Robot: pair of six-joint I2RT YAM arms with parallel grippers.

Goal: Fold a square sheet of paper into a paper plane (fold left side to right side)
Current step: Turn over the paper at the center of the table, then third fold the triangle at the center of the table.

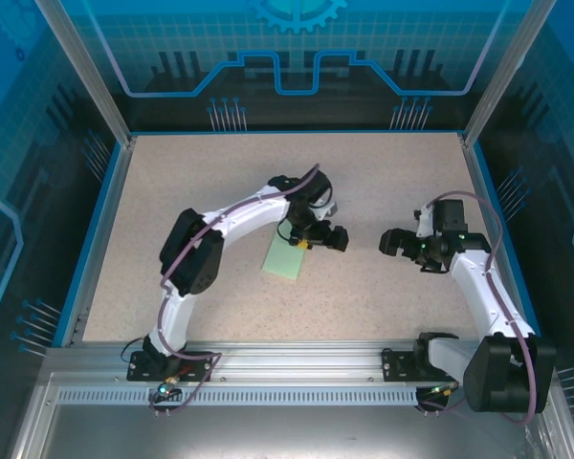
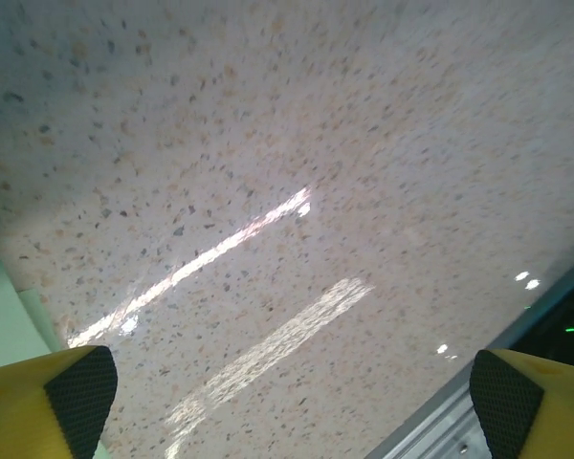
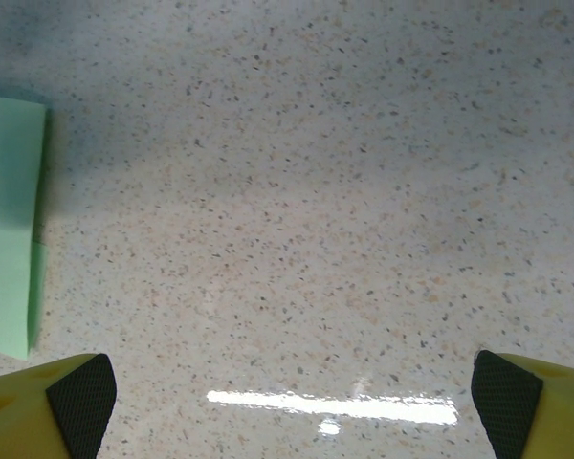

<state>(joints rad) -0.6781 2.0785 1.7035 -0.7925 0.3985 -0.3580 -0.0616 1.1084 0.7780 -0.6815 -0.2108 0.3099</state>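
Note:
The sheet of paper lies flat on the table as a narrow pale mint-green rectangle, folded lengthwise. My left gripper hovers just above its far right end, jaws open and empty; in the left wrist view a sliver of the paper shows beside the left fingertip. My right gripper stands open over bare table, well to the right of the sheet. From the right wrist camera the paper sits at the left edge, clear of the fingertips.
A speckled beige tabletop is bounded by blue rails and clear enclosure walls. An aluminium rail runs along the near edge where both arm bases are bolted. The table edge appears in the left wrist view.

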